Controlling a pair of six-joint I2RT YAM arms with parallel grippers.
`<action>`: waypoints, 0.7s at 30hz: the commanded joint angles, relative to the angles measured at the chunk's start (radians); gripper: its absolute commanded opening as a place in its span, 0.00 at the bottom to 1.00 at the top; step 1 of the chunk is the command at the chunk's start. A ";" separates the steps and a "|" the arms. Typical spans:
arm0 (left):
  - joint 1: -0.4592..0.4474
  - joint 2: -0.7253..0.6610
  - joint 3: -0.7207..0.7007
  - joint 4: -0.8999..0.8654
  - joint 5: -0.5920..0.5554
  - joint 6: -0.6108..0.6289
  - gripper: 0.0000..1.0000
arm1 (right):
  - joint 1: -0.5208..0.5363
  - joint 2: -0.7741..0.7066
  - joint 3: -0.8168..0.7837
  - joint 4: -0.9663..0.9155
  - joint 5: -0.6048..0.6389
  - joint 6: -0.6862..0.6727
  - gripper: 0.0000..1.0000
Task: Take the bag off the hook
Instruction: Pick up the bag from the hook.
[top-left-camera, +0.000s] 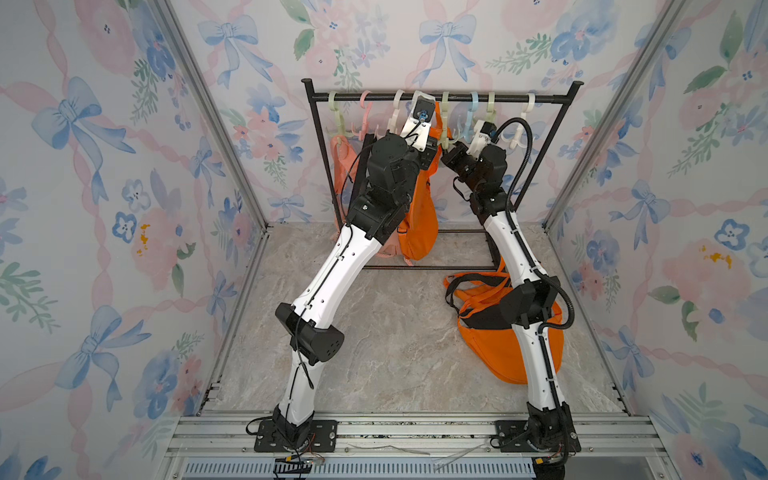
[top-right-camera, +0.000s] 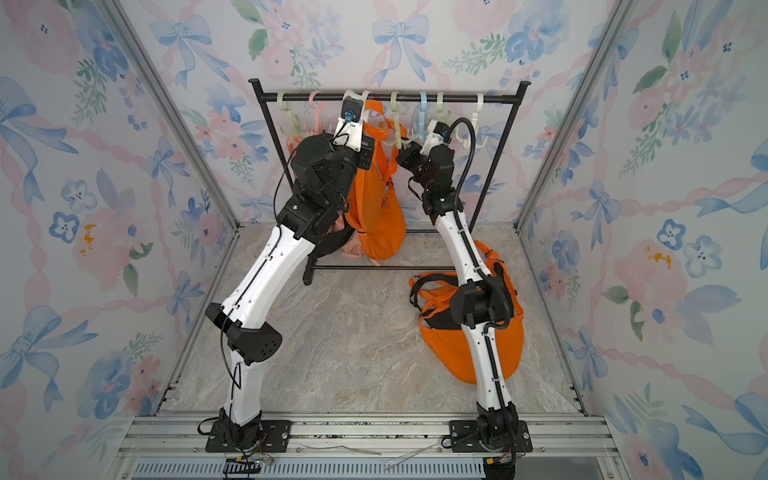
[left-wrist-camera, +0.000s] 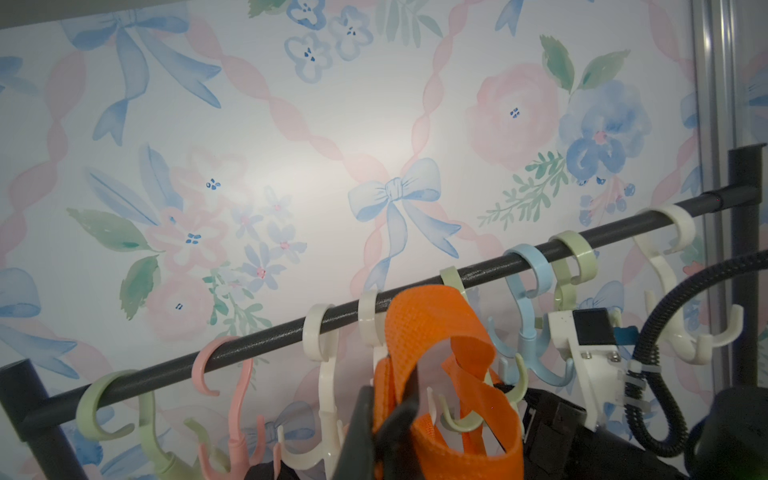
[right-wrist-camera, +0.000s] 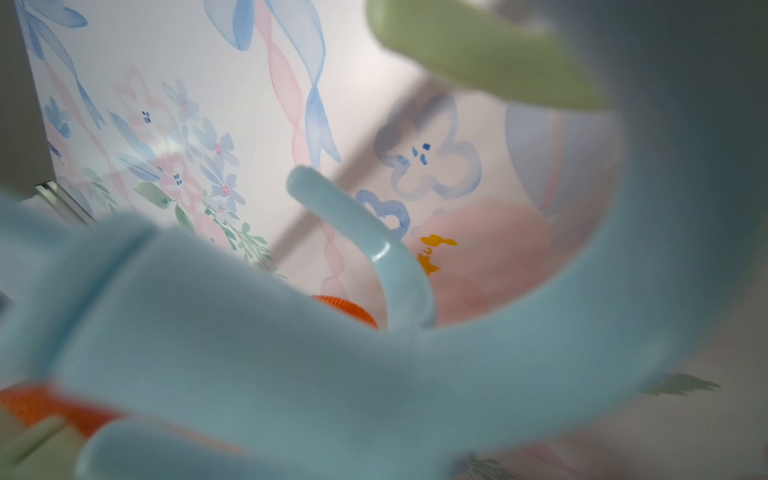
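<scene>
An orange bag (top-left-camera: 419, 224) (top-right-camera: 380, 216) hangs from the black rail (top-left-camera: 540, 98) in both top views. Its orange strap (left-wrist-camera: 419, 328) is bunched upward, and my left gripper (left-wrist-camera: 380, 428) (top-left-camera: 432, 147) is shut on it just below the rail. The strap loops around a prong of the pale green hook (left-wrist-camera: 459, 422); I cannot tell whether it still rests on the prong. My right gripper (top-left-camera: 445, 157) (top-right-camera: 400, 157) is shut against that hook's lower end, and a grip on it cannot be made out. A blue hook (right-wrist-camera: 374, 353) fills the right wrist view and hides the jaws.
A second orange bag (top-left-camera: 498, 345) (top-right-camera: 469, 345) lies on the floor under my right arm. A peach bag (top-left-camera: 343, 166) hangs at the rail's left end. Several pastel hooks, such as a white one (left-wrist-camera: 322, 332), line the rail. The walls stand close on both sides.
</scene>
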 joint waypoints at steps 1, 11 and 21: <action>0.008 0.000 -0.040 -0.003 -0.045 0.021 0.00 | 0.003 0.006 -0.067 -0.286 0.070 -0.059 0.00; 0.084 0.042 -0.057 -0.122 -0.055 -0.130 0.00 | -0.005 -0.194 -0.459 -0.194 0.059 -0.194 0.00; 0.091 0.001 -0.060 -0.150 -0.032 -0.161 0.00 | -0.014 -0.333 -0.631 -0.112 0.043 -0.221 0.00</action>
